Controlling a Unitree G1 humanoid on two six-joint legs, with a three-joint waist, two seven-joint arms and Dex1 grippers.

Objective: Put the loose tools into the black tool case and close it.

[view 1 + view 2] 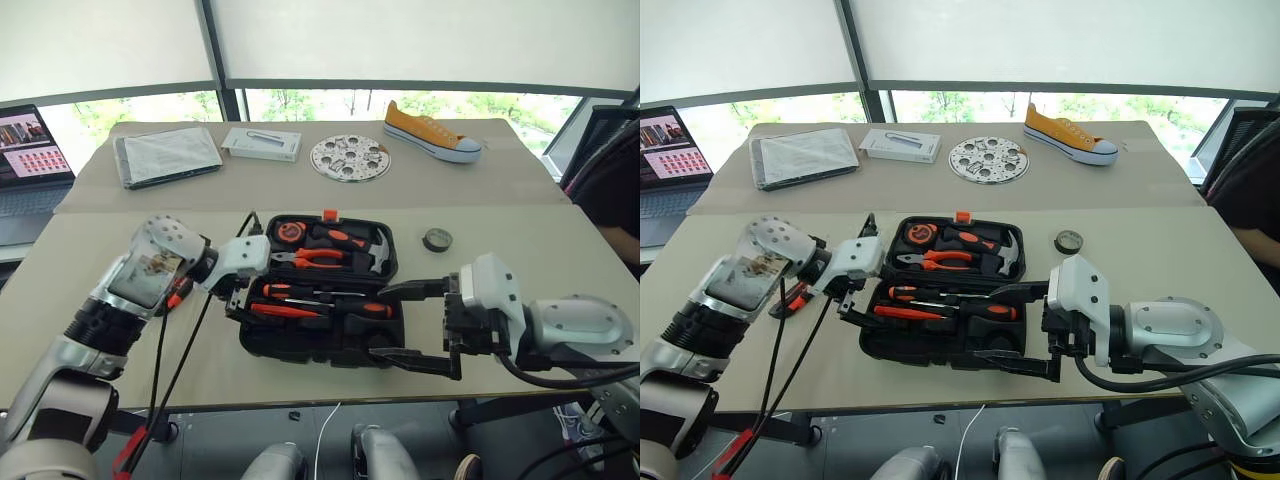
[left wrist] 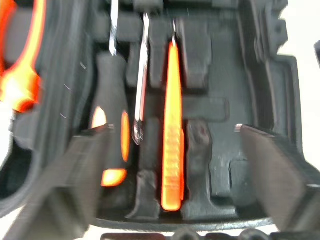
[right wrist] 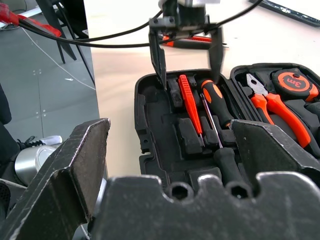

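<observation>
Black tool case (image 1: 318, 335) is seen lying open on the tan table (image 1: 520, 250), a black plastic clamshell with moulded recesses and a small orange latch (image 1: 329, 214) on its far edge. In the far half, orange-handled pliers (image 1: 318, 258), a hammer (image 1: 375, 250) and an orange-and-black tape measure (image 1: 288, 232) are seated. In the near half, two black-and-orange screwdrivers (image 1: 365, 309) and a slim all-orange tester pen (image 1: 285, 311) are laid lengthwise in their slots.

The left gripper (image 1: 236, 296) is held over the case's left end, its two black fingers (image 2: 75, 165) spread wide with nothing between them. In the left wrist view, the tester pen is framed between the fingers, lying in its recess, with a screwdriver handle (image 2: 111, 105) just inside one finger. In the right wrist view the same gripper (image 3: 187, 57) is seen from the opposite end, its fingertips pointing down at the ends of the pen and a screwdriver.

The right gripper (image 1: 415, 325) is held at the case's right end, its fingers (image 1: 415, 360) also spread apart and empty, one finger over the near half and the other at the near right corner.

A small dark tape roll (image 1: 437, 239) is left on the table beyond the right gripper, apart from the case. An orange-and-black tool (image 1: 176, 292) is partly hidden behind the left wrist; what it is cannot be told.
</observation>
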